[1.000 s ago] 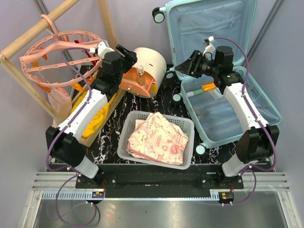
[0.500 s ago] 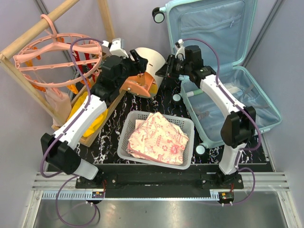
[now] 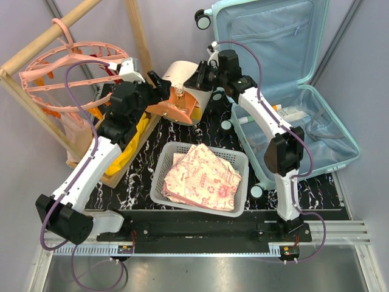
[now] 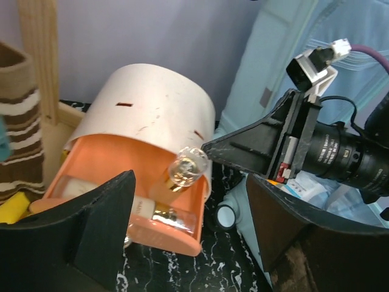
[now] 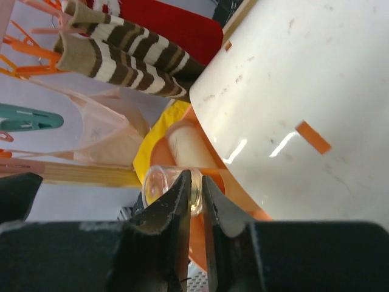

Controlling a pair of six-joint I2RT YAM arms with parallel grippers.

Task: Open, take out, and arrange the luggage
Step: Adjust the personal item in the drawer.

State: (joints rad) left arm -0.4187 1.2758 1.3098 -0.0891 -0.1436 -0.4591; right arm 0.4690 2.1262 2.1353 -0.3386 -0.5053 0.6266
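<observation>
The luggage (image 3: 276, 36) lies open at the back right, its pale blue lid upright and small toiletries in its base; its shell (image 4: 273, 67) also shows in the left wrist view. My right gripper (image 3: 188, 84) (image 4: 206, 148) (image 5: 197, 176) reaches left out of it to the orange drawer (image 3: 173, 109). Its jaws stand almost shut with a thin slit, and their tips lie against the clear cap of a gold bottle (image 4: 184, 169) (image 5: 157, 182). I see nothing clamped between them. My left gripper (image 3: 159, 91) (image 4: 189, 182) is open, its fingers in the air short of the drawer.
The cream drawer box (image 3: 185, 73) lies on its side between the arms. A white basket (image 3: 163, 164) holds folded floral cloth (image 3: 203, 176) near the front. At the left are a pink hanger rack (image 3: 67, 73), a wooden frame (image 3: 137, 24) and something yellow (image 3: 130, 143).
My right arm swung left from above the suitcase to the drawer box, and its jaws narrowed. The left arm drew back to the left and its jaws widened a little.
</observation>
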